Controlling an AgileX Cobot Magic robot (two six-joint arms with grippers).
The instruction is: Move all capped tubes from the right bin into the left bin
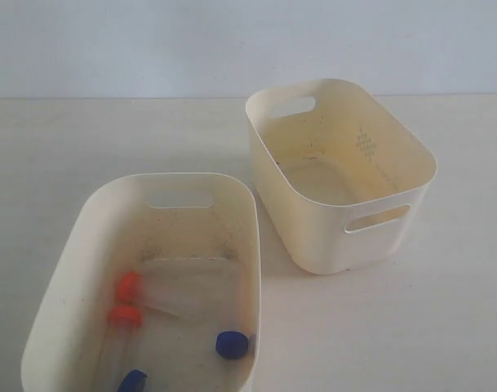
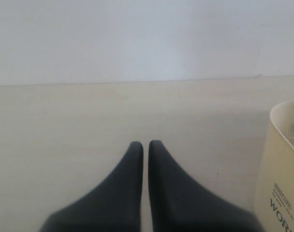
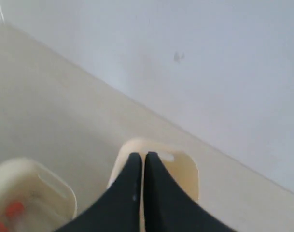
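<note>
All the capped tubes lie in the left bin (image 1: 68, 269), the wide shallow one. Two orange caps (image 1: 128, 286) (image 1: 126, 315) sit near its left wall, and two dark blue caps (image 1: 232, 344) (image 1: 133, 380) lie nearer the front; the clear bodies barely show. The tall right bin (image 1: 313, 237) shows a bare floor. Neither gripper appears in the exterior view. My left gripper (image 2: 146, 143) is shut and empty above bare table. My right gripper (image 3: 144, 154) is shut and empty, high up and short of the right bin (image 3: 185, 174), with the left bin (image 3: 21, 163) and an orange cap (image 3: 14, 210) beside it.
A cream bin wall with a printed label (image 2: 282, 183) stands at the edge of the left wrist view. A pale wall (image 1: 232, 41) runs behind the light table (image 1: 444, 327). The two bins stand close together, almost touching.
</note>
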